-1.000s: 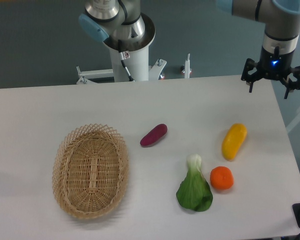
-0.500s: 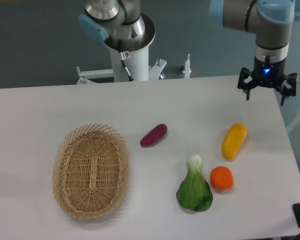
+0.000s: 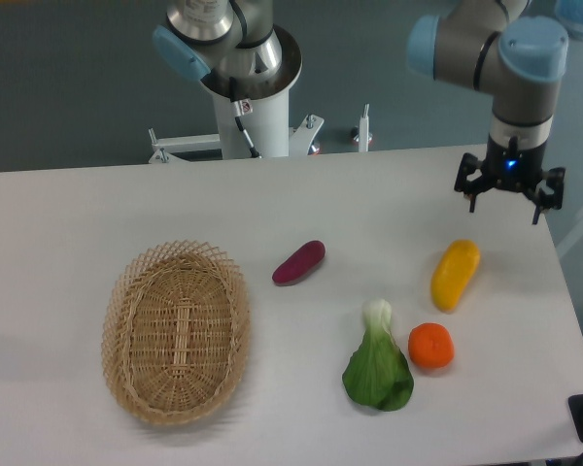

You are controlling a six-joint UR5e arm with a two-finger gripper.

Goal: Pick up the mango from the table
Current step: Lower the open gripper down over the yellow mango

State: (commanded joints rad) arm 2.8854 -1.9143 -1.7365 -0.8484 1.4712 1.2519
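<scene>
The mango [image 3: 455, 274], a smooth yellow fruit with an orange upper end, lies on the white table [image 3: 97, 214] at the right side. My gripper [image 3: 505, 202] hangs above the table's back right part, up and to the right of the mango and apart from it. Its black fingers [image 3: 469, 191] are spread wide, open, with nothing between them.
A round orange fruit [image 3: 431, 347] sits just below the mango, with a green leafy vegetable [image 3: 377, 362] to its left. A purple vegetable [image 3: 299, 261] lies mid-table. A wicker basket [image 3: 176, 331] stands at the left. The table's right edge runs close to the mango.
The gripper has moved left and lower, closer to the mango, staying open. The fruits, vegetables and basket have not moved.
</scene>
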